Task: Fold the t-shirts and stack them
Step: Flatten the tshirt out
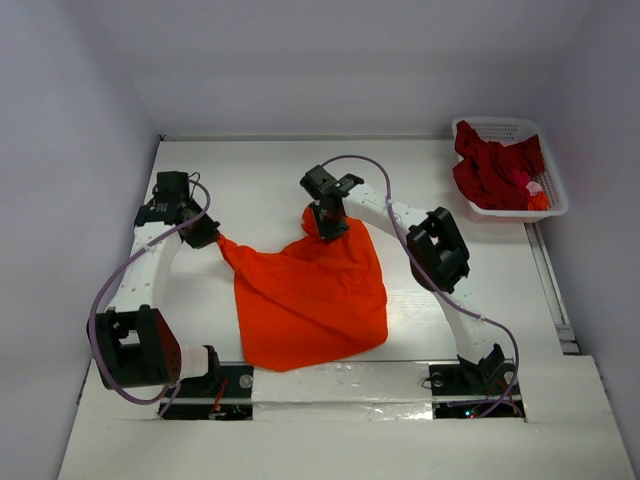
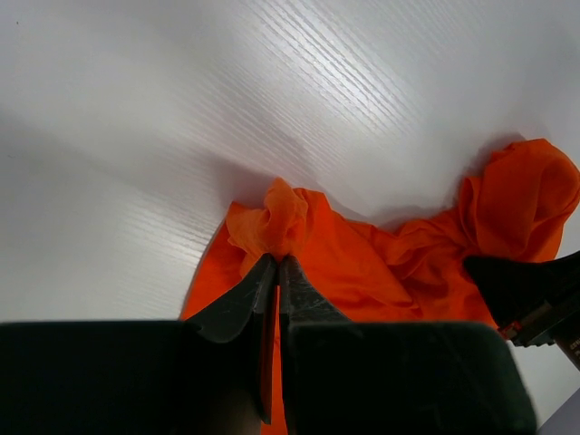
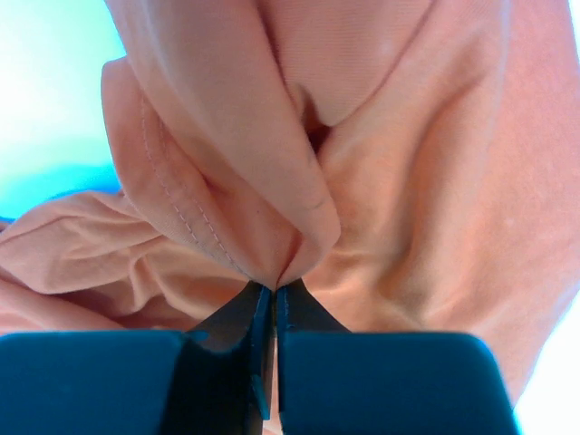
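The bright orange t-shirt (image 1: 305, 295) lies crumpled on the white table, stretched between both grippers. My left gripper (image 1: 212, 238) is shut on its left corner; in the left wrist view a bunch of orange cloth (image 2: 276, 222) sticks out past the closed fingertips (image 2: 258, 276). My right gripper (image 1: 330, 225) is shut on the shirt's top right part; in the right wrist view the cloth (image 3: 272, 208) looks pale pink and is pinched at the tips. A dark red t-shirt (image 1: 492, 168) lies bunched in the white lattice basket (image 1: 555, 205) at the back right.
The basket also holds a bit of pink and orange cloth (image 1: 535, 190). White walls close in the table on the left, back and right. The arm bases stand at the near edge.
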`<state>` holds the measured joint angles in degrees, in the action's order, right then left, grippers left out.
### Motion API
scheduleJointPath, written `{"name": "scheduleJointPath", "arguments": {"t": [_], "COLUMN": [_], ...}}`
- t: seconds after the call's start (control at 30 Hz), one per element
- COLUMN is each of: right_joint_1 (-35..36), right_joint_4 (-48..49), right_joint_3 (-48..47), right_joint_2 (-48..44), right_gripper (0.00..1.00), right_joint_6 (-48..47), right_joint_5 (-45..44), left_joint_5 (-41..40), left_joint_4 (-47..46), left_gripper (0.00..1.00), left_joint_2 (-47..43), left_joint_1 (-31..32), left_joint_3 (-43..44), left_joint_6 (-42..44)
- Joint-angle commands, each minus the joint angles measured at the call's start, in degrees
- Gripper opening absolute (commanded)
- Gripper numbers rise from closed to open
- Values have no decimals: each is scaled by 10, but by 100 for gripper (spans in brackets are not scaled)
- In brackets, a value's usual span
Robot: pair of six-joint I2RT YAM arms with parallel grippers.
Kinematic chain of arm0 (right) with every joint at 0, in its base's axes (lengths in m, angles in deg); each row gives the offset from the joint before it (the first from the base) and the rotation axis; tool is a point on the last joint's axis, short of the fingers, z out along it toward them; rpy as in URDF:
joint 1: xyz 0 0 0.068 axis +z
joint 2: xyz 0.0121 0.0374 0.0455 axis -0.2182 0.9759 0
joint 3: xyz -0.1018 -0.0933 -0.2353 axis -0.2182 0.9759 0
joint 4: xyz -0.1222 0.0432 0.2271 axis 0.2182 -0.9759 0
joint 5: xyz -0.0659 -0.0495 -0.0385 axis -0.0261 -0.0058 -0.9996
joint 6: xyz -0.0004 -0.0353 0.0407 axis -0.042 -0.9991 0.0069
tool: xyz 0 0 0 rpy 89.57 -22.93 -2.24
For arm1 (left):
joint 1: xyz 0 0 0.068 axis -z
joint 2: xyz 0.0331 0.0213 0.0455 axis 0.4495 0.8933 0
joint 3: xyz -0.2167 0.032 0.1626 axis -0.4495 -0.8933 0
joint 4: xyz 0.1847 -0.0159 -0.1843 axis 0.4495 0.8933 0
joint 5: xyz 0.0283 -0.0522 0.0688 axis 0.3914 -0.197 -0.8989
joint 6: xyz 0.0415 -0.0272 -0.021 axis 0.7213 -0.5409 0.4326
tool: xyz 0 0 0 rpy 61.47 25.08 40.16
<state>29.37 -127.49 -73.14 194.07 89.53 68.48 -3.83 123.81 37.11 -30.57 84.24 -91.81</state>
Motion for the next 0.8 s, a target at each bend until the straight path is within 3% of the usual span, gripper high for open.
{"name": "scheduleJointPath", "arguments": {"t": [0.0, 0.27, 0.53, 0.77], "right_joint_1": [0, -34, -160, -215], "right_joint_4": [-10, -30, -60, -60], "right_joint_3": [-27, -50, -78, -98], "right_joint_2": [-32, -56, -156, -228], "right_gripper": [0, 0, 0, 0], "right_joint_6": [6, 14, 3, 3], "right_joint_5": [-13, -10, 25, 68], "left_joint_5": [3, -8, -11, -18], "left_joint_4": [-7, 2, 23, 24], "left_gripper": [0, 0, 0, 0], "left_joint_2": [-12, -15, -4, 5], "left_joint_1": [-2, -2, -2, -2], "left_joint_3": [1, 20, 93, 152], "left_joint_6": [8, 11, 15, 23]}}
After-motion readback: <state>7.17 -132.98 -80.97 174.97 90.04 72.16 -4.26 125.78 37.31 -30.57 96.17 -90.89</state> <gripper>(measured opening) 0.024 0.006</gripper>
